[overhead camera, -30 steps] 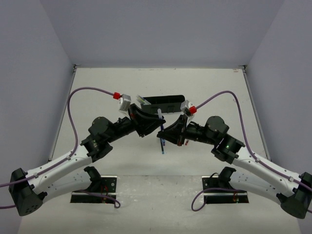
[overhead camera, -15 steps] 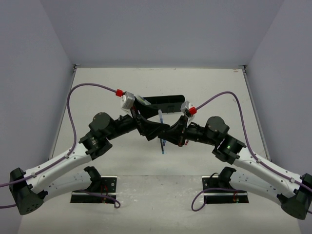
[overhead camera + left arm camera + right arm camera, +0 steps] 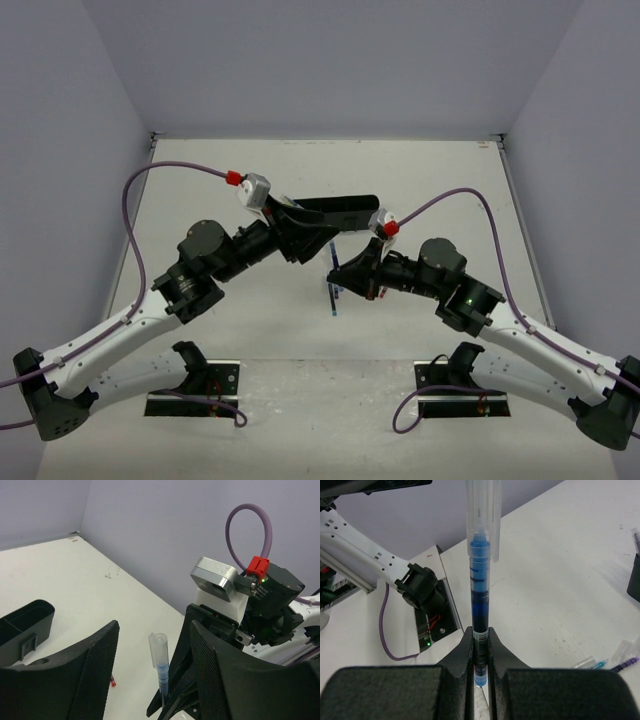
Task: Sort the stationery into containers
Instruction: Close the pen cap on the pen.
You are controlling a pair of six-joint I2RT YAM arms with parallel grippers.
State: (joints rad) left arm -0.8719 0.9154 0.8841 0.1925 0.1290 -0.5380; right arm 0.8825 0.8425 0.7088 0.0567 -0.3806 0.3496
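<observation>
Right gripper (image 3: 480, 637) clamped on blue pen (image 3: 480, 580); pen upright, clear cap on top. Left gripper (image 3: 152, 645) fingers wide apart, near black organizer tray (image 3: 27, 622).

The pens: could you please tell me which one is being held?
The blue pen with the clear cap, clamped in the right gripper; some other pens lie flat on the table.

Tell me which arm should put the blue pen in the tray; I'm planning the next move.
Right: the right end effector is shut on the blue pen; the left end effector is open and empty.
</observation>
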